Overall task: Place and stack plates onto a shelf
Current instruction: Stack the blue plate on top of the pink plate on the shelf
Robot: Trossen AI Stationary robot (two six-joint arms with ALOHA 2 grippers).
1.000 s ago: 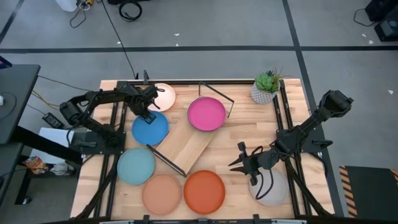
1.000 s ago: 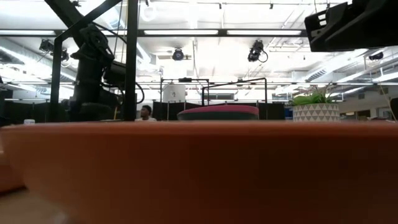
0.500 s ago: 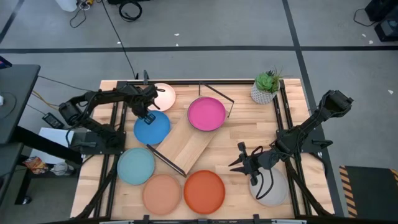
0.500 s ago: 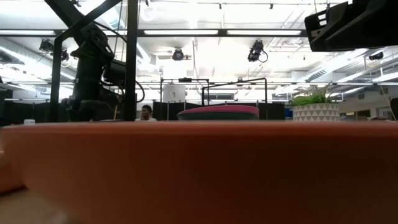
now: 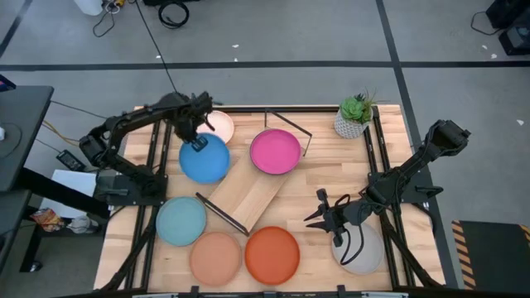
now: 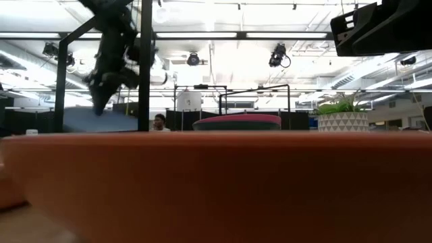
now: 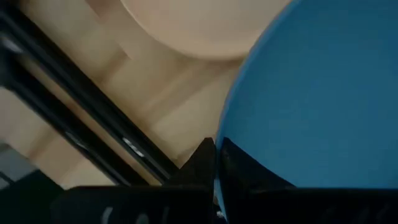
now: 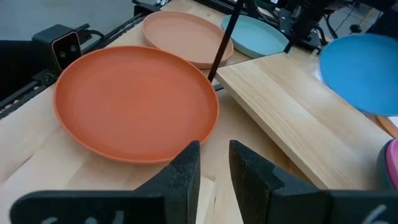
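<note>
My left gripper [image 5: 197, 142] is shut on the blue plate [image 5: 205, 159], which hangs above the table's far left part. The cream plate [image 5: 219, 126] lies just beyond it. The pink plate [image 5: 275, 151] rests on the far end of the shelf [image 5: 252, 197], a light-wood board lying slantwise at mid-table. The light blue plate [image 5: 180, 220], peach plate [image 5: 215, 257] and orange plate [image 5: 272, 254] lie along the near side. My right gripper [image 5: 319, 215] stands slightly open over the table near the grey plate [image 5: 363, 250], with nothing between its fingers [image 8: 186, 168]. My left gripper pinches the blue plate's rim [image 7: 231, 146] at its far-left side, with one finger on the plate's face and one on its underside. The fingers come from above, pointing down. The plate is lifted clear of the table, held only by that edge.
A green plant in a white pot [image 5: 354, 116] stands at the far right corner. Black wire frames [image 5: 219, 213] stick up at the shelf's ends. Dark frame rails run along the table's left and right sides.
My left gripper has risen and gone a little toward the table's far edge, and it has carried the blue plate up with it. The plate lay flat on the table a second ago and now hangs clear of it.
</note>
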